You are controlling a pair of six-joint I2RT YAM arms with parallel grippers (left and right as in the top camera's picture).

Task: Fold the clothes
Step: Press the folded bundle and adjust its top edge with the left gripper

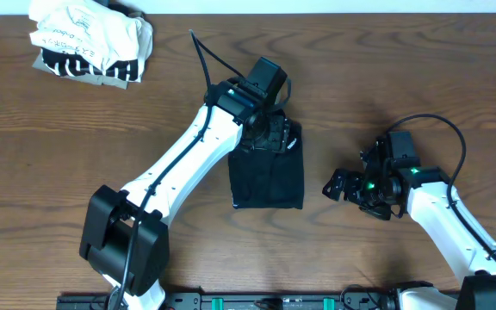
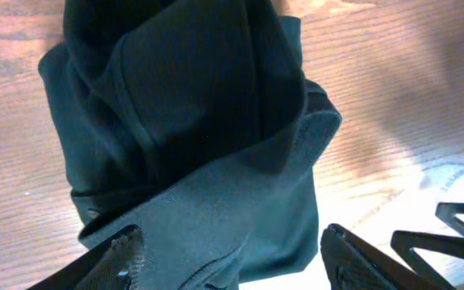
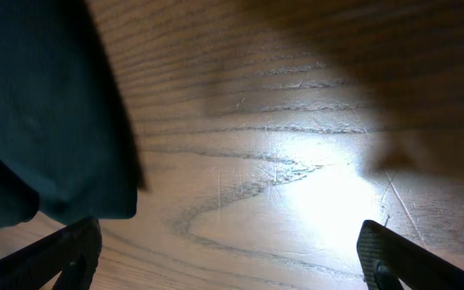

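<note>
Both arms wear smooth white shells over their long links, joined by blocky black housings at the joints; the left arm (image 1: 175, 168) has a large black base block at about 7 o'clock in the overhead view and a thin black cable running along its length, looping free near the wrist. The right arm (image 1: 455, 215), at 4 o'clock, carries a black wrist unit with a small green light and a black cable arching over it. Each wrist view shows matte black, wedge-shaped fingertips (image 3: 75, 254).

Wood table (image 1: 403, 60): folded black shirt (image 1: 269, 176) centre; white lettered bundle (image 1: 89, 43) far-left corner.
</note>
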